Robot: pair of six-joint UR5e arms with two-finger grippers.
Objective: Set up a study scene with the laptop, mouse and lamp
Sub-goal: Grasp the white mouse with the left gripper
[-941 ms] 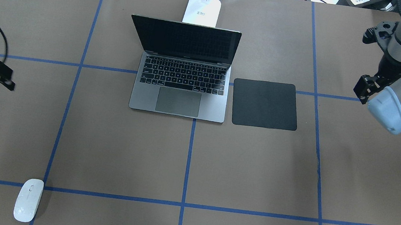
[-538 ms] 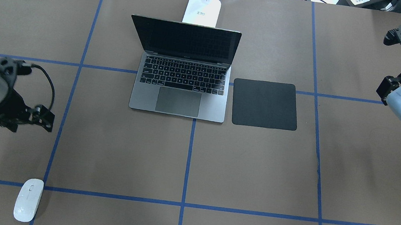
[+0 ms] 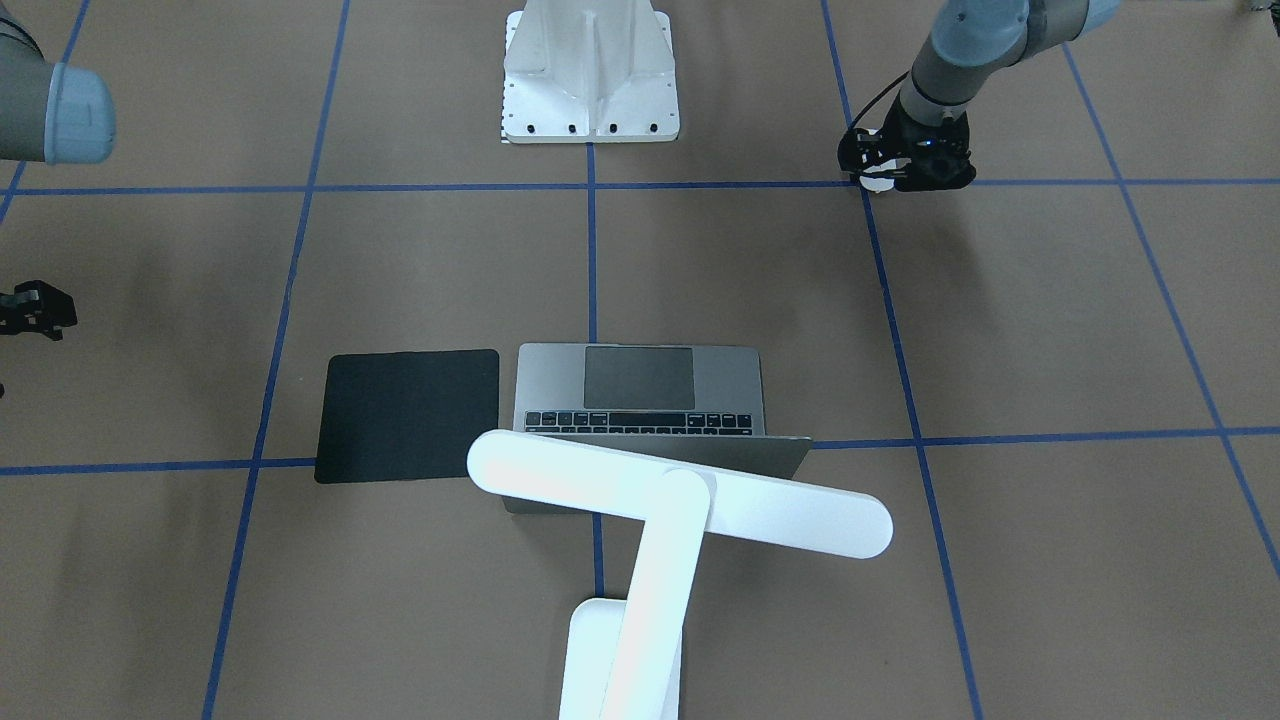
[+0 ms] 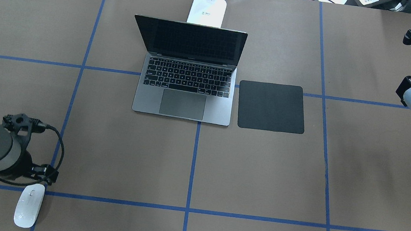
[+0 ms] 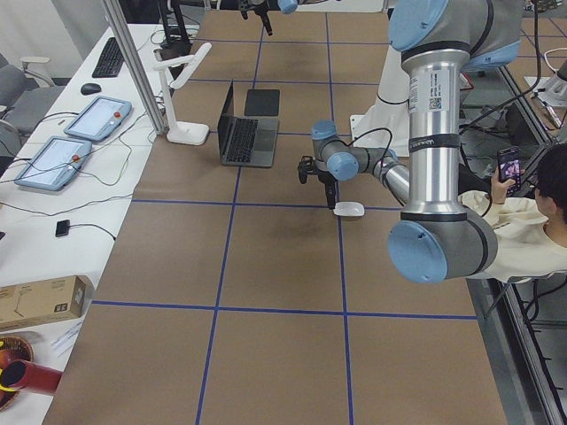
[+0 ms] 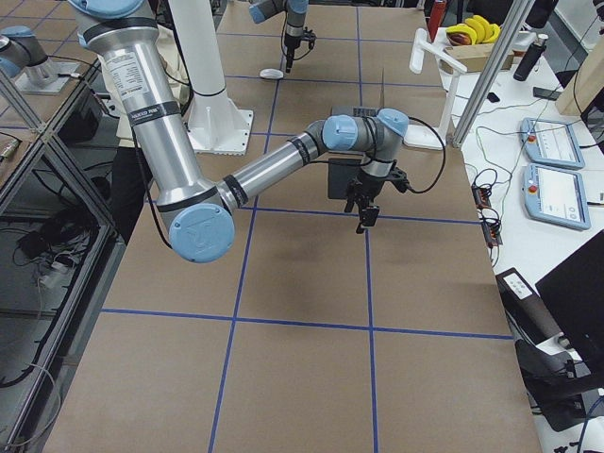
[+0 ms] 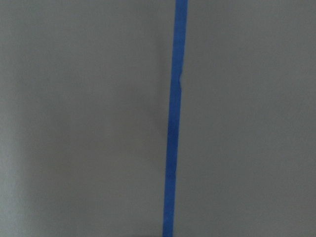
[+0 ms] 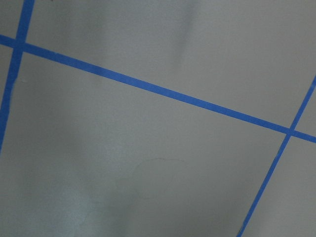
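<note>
At the left of your overhead view, the left gripper point(image 4: 45, 176) has swept down the table and now hangs just beside the far tip of the mouse point(image 4: 29, 205). Whether its jaws are spread I cannot tell. Probably this is the approach to a pick. The mouse is glossy white, low and oval, and lies on matte brown paper point(image 4: 126, 153). In the middle, the open grey metal laptop point(image 4: 184, 97) and the white lamp point(image 4: 207, 9) behind it are unmoved. Next comes the flat black mat point(image 4: 271, 107). The right gripper point(image 3: 35, 310) has drawn back rightward, and I cannot tell how its jaws stand.
</note>
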